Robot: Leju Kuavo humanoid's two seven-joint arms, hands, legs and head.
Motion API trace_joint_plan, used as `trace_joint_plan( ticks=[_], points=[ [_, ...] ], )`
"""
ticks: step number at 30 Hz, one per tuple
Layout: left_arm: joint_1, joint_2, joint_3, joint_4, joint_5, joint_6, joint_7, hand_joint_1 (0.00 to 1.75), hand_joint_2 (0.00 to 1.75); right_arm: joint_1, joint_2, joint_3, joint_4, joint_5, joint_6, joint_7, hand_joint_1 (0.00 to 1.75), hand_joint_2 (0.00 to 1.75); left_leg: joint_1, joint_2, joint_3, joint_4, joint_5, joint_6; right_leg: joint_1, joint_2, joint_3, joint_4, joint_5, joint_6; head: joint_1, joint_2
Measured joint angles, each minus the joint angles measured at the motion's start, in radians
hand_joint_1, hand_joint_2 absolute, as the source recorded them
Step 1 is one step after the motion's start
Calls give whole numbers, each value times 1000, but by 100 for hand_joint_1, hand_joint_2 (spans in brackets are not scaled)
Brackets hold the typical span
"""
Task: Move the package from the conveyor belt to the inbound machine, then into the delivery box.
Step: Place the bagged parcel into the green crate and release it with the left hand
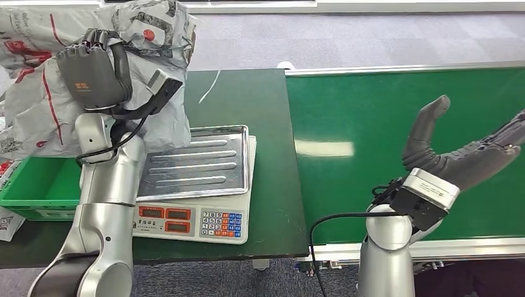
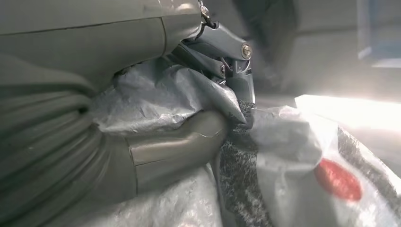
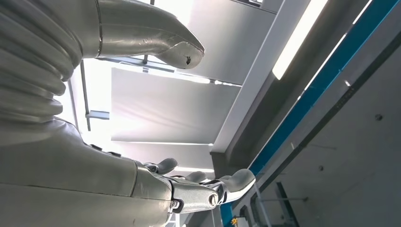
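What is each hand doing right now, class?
Left hand: holding the crinkled grey plastic package with red print.
Right hand: open, holding nothing, above the green conveyor belt.

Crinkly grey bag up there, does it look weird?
A bit. The crumpled grey plastic package is bunched up in the left robot hand, hanging above the silver scale tray, not lying flat on it. Nothing spilled.

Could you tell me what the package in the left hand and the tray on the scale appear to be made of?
Package: apparently thin grey plastic film, crinkled and slightly glossy, printed red and black. Tray: looks like brushed metal, probably steel, with pressed ribs and a dull sheen.
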Motion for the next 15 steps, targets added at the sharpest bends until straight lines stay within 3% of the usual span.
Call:
trace_joint_plan(
  ticks=[2,4,8,15],
  points=[
    [-31,38,-44,92,-46,0,161,175,175,1,0,0,0,1,0,0,0,175,0,1,0,0,0,0,0,1,0,0,0,0,0,0],
    [-54,72,-105,175,-51,0,258,175,175,3,-1,0,0,2,0,0,0,175,0,1,0,0,0,0,0,1,-1,0,0,0,0,0],
    [-78,112,-185,285,-52,0,299,175,175,5,-1,0,0,3,0,0,0,175,0,1,0,0,0,0,0,1,-1,1,0,0,0,0],
    [-101,141,-232,379,-52,-1,327,175,175,8,-2,0,0,4,0,0,0,175,0,2,-1,0,0,0,0,1,-1,0,0,0,0,0]
  ],
)
